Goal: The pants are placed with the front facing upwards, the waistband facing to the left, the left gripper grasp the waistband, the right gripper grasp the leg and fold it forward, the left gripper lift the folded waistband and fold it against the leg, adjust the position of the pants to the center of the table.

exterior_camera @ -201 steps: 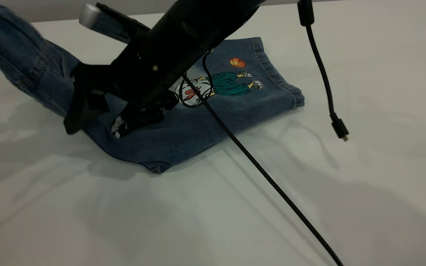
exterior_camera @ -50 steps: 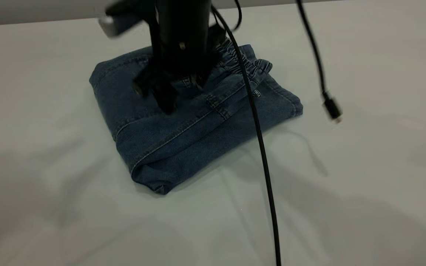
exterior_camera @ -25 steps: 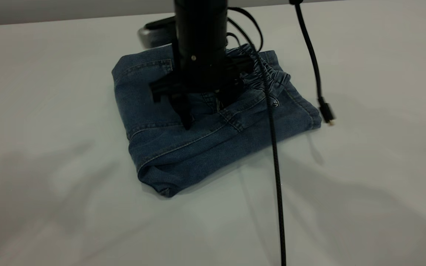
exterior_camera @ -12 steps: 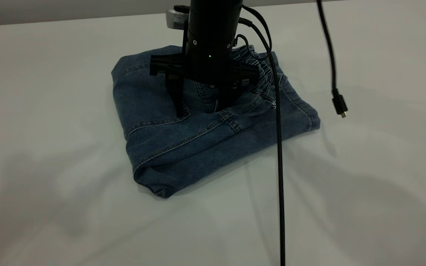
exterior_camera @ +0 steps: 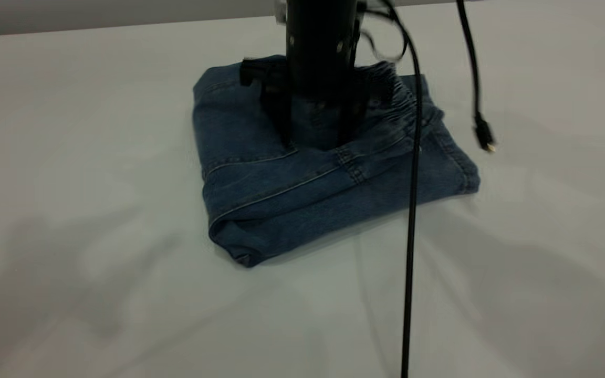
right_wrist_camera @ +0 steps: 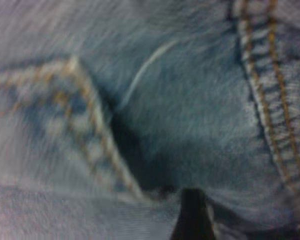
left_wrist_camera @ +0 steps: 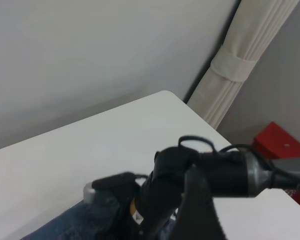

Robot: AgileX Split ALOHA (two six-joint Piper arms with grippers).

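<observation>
The blue denim pants (exterior_camera: 281, 194) lie folded into a thick square on the white table (exterior_camera: 82, 294). Their gathered waistband (exterior_camera: 410, 107) lies on top at the far right side, and a leg (exterior_camera: 444, 176) sticks out beneath it. My right gripper (exterior_camera: 314, 140) stands straight down on the folded pile, open, with both fingers pressed into the denim. In the right wrist view one fingertip (right_wrist_camera: 191, 216) touches stitched denim (right_wrist_camera: 190, 110). The left gripper is out of the exterior view. Its own wrist view shows only one black finger (left_wrist_camera: 200, 212), held high, with the right arm (left_wrist_camera: 210, 172) beyond it.
A black braided cable (exterior_camera: 410, 226) hangs from the right arm across the pants and table. A second cable ends in a loose plug (exterior_camera: 485, 137) hanging to the right of the pants. Beyond the table's far corner hang a pale curtain (left_wrist_camera: 240, 65) and a red object (left_wrist_camera: 282, 147).
Eight seconds ago the waist end was held up at the left with the printed leg showing; it now lies folded over. In the last second the right gripper and pants slid right and away.
</observation>
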